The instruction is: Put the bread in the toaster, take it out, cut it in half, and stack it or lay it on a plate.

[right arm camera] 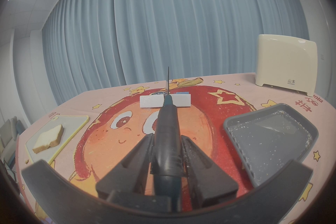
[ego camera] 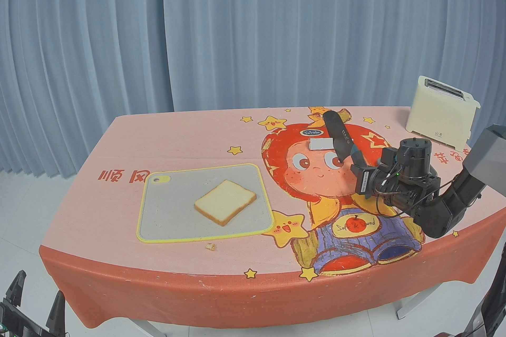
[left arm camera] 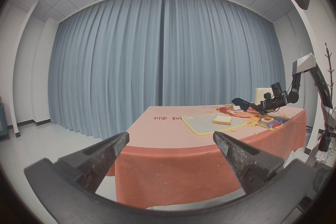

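A slice of bread (ego camera: 225, 202) (left arm camera: 222, 119) (right arm camera: 49, 138) lies flat on the grey, yellow-rimmed cutting board (ego camera: 174, 211) (left arm camera: 199, 125) at the table's left. My right gripper (ego camera: 365, 176) (right arm camera: 168, 140) (left arm camera: 263, 106) hovers over the table's right half, shut on the handle of a black knife (ego camera: 337, 135) (right arm camera: 168, 119). The blade points toward the far edge, above a white block (ego camera: 321, 144) (right arm camera: 150, 101). The cream toaster (ego camera: 441, 112) (right arm camera: 286, 63) stands at the far right corner. A grey plate (right arm camera: 271, 139) lies beside the right gripper. My left gripper (ego camera: 36, 301) (left arm camera: 168, 151) hangs open, in front of the table's left corner.
A small crumb (ego camera: 211, 247) lies just in front of the cutting board. The pink printed tablecloth (ego camera: 184, 143) covers the table. Blue curtains hang behind it.
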Controlling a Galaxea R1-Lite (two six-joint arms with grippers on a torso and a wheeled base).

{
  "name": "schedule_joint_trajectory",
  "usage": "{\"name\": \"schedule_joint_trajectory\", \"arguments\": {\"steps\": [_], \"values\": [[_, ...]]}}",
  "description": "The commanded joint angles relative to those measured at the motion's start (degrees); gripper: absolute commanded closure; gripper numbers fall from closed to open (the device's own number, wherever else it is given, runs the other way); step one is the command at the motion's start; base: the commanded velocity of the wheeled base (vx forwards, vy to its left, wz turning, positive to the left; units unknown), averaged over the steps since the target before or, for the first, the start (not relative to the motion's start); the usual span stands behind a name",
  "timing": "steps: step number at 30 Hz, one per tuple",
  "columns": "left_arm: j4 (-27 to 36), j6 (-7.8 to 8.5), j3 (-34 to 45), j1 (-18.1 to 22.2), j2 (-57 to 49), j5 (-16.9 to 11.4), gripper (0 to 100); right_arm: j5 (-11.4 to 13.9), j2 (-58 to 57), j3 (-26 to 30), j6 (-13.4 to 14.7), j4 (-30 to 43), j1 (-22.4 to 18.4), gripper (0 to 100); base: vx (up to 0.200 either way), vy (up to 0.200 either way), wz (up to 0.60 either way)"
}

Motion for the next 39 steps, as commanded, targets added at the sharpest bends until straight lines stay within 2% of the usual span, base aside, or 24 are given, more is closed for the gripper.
{"name": "schedule_joint_trajectory", "arguments": {"steps": [1, 14, 19, 31, 39], "values": [[-0.1, -0.02, 1.0, 0.0, -0.8, 0.0, 0, -0.1, -0.8, 0.0, -0.1, -0.1, 0.1, 100, 0.000, 0.000, 0.00], [0.0, -0.02, 1.0, 0.0, -0.8, 0.0, 0, -0.1, -6.3, 1.2, -0.2, -1.1, 1.2, 100, 0.000, 0.000, 0.00], [0.0, -0.02, 1.0, 0.0, -0.8, 0.0, 0, -0.8, -8.2, 2.6, -2.0, -1.6, 2.0, 100, 0.000, 0.000, 0.00], [-0.1, -0.02, 1.0, 0.0, -0.8, 0.0, 0, -0.8, -12.8, 4.6, -3.4, -1.6, 2.7, 100, 0.000, 0.000, 0.00], [-0.1, -0.02, 1.0, 0.0, -0.8, 0.0, 0, -0.8, -16.2, 7.0, -3.8, -1.5, 6.3, 100, 0.000, 0.000, 0.00]]}}
